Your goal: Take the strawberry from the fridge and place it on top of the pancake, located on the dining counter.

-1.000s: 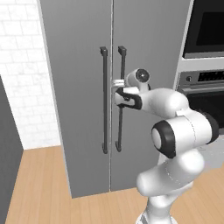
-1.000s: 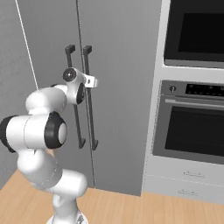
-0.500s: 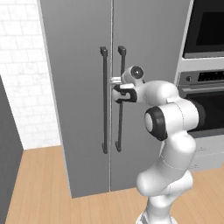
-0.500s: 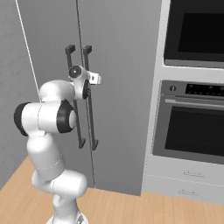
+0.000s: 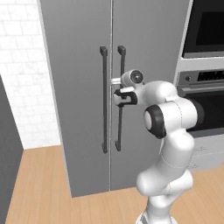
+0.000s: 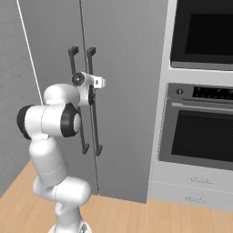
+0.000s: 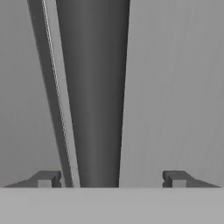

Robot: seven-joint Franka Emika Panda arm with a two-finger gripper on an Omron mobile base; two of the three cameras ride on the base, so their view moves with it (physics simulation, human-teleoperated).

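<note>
While your gripper [image 7: 109, 178] sits at the fridge [image 5: 78, 52] doors, jaws apart, right door handle [image 7: 94, 96] between the fingertips [image 7: 43, 178], not clamped, left handle [image 5: 104, 100] just beside, both doors shut, wall oven [image 6: 205, 127] off right.

Wood floor [image 5: 39, 183] carries closed grey fridge [image 5: 78, 65].

Both doors of the fridge [image 5: 83, 87] are shut, blocking any way in. The right door's handle [image 7: 94, 96] runs from 12 to 6 o'clock between the spread fingertips [image 7: 43, 178] — gaps either side, wider toward 3 o'clock. The left door's handle [image 5: 104, 100] stands just beside it — only a narrow slot between the bars.
</note>
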